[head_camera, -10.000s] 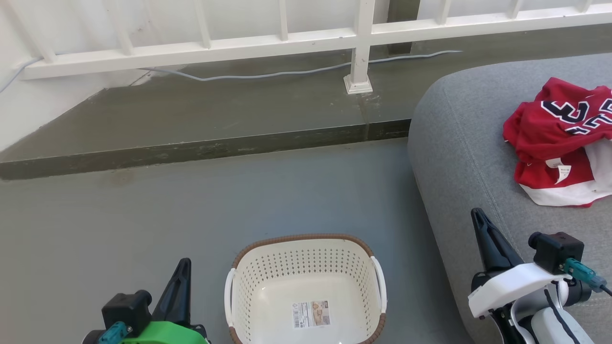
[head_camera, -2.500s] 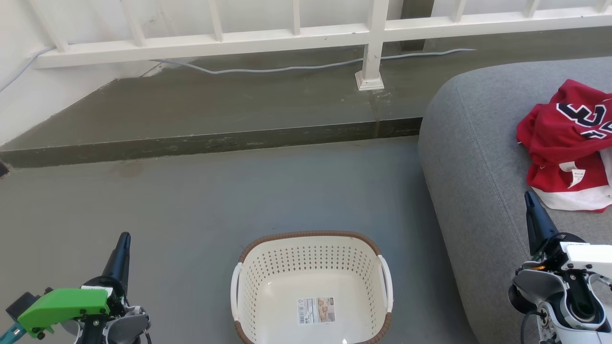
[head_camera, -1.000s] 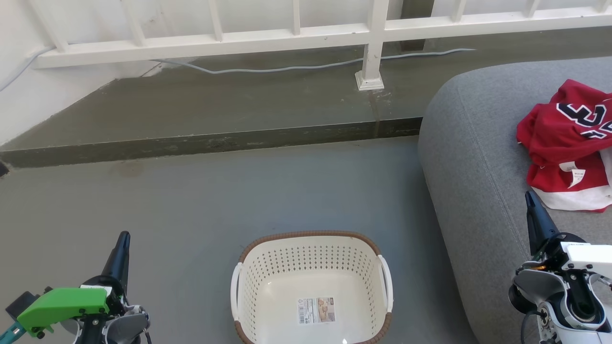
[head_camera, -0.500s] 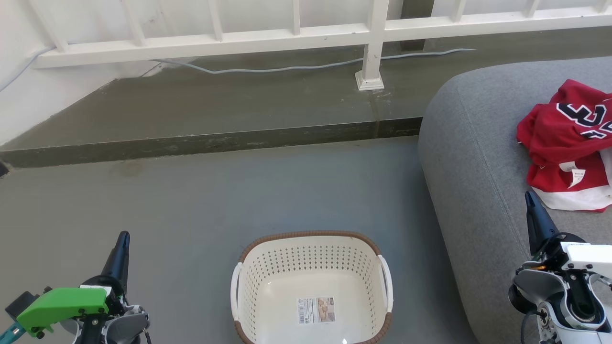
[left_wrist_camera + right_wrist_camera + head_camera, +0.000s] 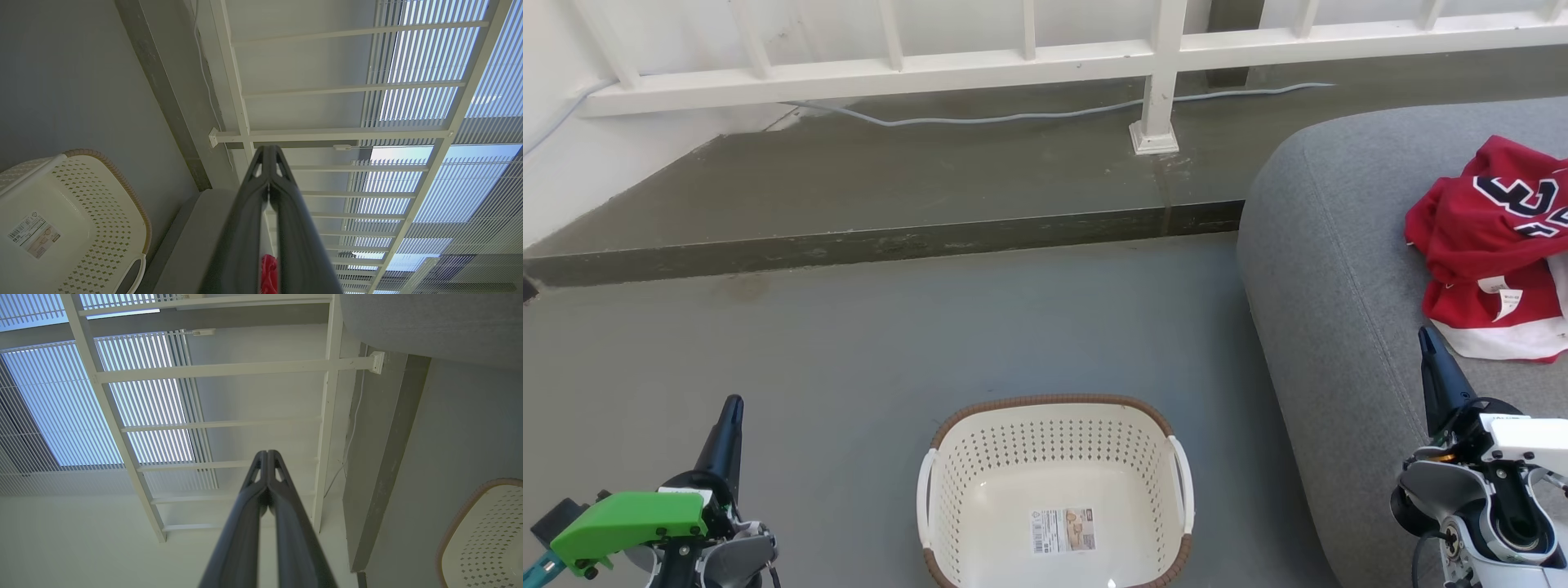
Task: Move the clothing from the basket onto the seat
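All clothing (image 5: 1486, 245) lies near, beyond the right end effector (image 5: 1424, 335).

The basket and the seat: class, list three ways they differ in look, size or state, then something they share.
The basket is cream perforated plastic with a brown rim; the seat is grey stitched fabric. The basket is far smaller than the seat. The basket holds only a label; the seat bears the red clothing. Both have rounded corners.
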Controlling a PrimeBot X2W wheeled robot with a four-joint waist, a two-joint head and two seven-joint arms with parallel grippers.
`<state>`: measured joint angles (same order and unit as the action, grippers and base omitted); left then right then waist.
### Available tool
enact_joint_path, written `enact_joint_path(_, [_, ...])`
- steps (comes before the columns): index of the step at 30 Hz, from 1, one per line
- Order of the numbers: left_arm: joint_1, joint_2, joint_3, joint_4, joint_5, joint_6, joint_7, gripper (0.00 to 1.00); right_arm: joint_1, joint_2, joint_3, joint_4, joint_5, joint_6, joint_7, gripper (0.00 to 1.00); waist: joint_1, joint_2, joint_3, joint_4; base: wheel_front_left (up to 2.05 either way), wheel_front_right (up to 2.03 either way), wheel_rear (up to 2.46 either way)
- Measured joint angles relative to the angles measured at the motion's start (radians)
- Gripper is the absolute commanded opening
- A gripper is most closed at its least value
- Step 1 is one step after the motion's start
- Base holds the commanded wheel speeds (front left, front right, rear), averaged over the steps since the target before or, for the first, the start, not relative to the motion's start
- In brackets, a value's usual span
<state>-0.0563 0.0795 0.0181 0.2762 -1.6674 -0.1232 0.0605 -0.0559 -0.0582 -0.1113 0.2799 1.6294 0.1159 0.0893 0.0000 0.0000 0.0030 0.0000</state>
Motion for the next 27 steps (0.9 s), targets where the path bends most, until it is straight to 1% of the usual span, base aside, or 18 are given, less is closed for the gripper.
enact_joint_path(27, [0.0,-0.001,0.004,-0.001,0.003,0.0,0.0,0.0,0.0,0.001,-0.001,0.0,0.0,0.0,0.001,0.0,0.0,0.0,0.0,0.0,0.0,0.0,0.0])
